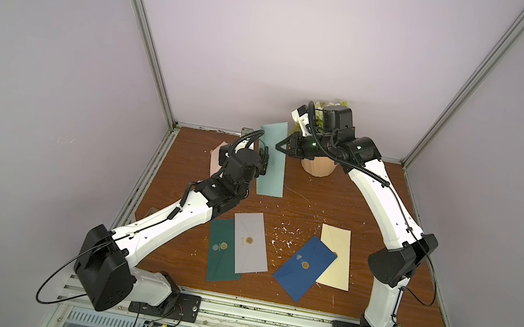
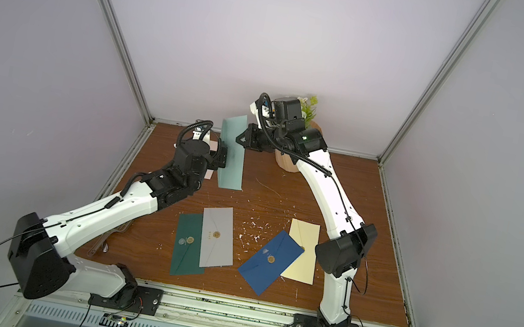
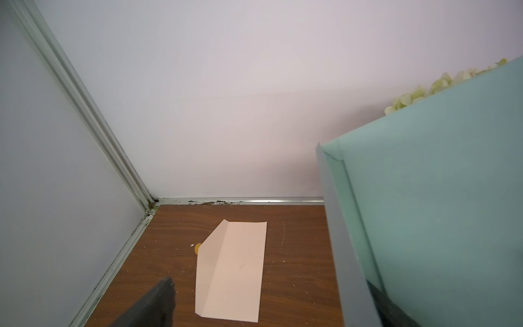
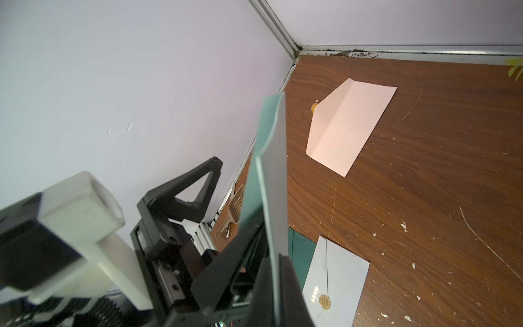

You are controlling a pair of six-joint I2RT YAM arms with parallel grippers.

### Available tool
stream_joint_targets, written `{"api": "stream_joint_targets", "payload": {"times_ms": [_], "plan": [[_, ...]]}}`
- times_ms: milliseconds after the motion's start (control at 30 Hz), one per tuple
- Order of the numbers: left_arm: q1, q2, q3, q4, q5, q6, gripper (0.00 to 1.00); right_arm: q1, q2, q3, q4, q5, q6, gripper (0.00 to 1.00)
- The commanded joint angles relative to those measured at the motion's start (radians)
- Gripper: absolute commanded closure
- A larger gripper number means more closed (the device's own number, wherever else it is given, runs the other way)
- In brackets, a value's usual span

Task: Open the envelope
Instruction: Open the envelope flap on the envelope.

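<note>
Envelope [image 1: 272, 159] hangs above the table [image 1: 319, 203], pinched at its edge by the closed right gripper [image 1: 280, 148]. The left gripper [image 1: 263, 164] gapes wide, holding nothing; one finger [image 3: 380, 301] sits behind the envelope's flap, the other well clear.

The table [image 1: 311, 206] is brown wood grain flecked with white scraps. The teal envelope [image 1: 271, 173] is a plain, pale blue-green and the pink envelope [image 3: 232, 269] a plain pale peach. The green envelope [image 1: 220, 268], grey envelope [image 1: 249, 255] and navy envelope [image 1: 299, 274] each bear a round gold seal; the cream envelope [image 1: 339, 265] is pale yellow, the pot [image 1: 318, 169] light tan.
</note>
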Motion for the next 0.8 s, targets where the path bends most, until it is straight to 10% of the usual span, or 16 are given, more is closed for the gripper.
{"api": "stream_joint_targets", "payload": {"times_ms": [0,367,767], "plan": [[0.021,-0.052,-0.035,-0.006,-0.038,-0.033,0.01,0.001,-0.063,0.007,0.012,-0.034,-0.017,1.00],[0.054,-0.094,-0.094,-0.015,-0.053,-0.073,0.00,-0.012,-0.066,-0.025,0.165,-0.260,0.072,1.00],[0.147,-0.157,-0.170,0.015,-0.026,-0.103,0.00,-0.061,-0.170,-0.370,0.814,-0.552,0.514,1.00]]}}
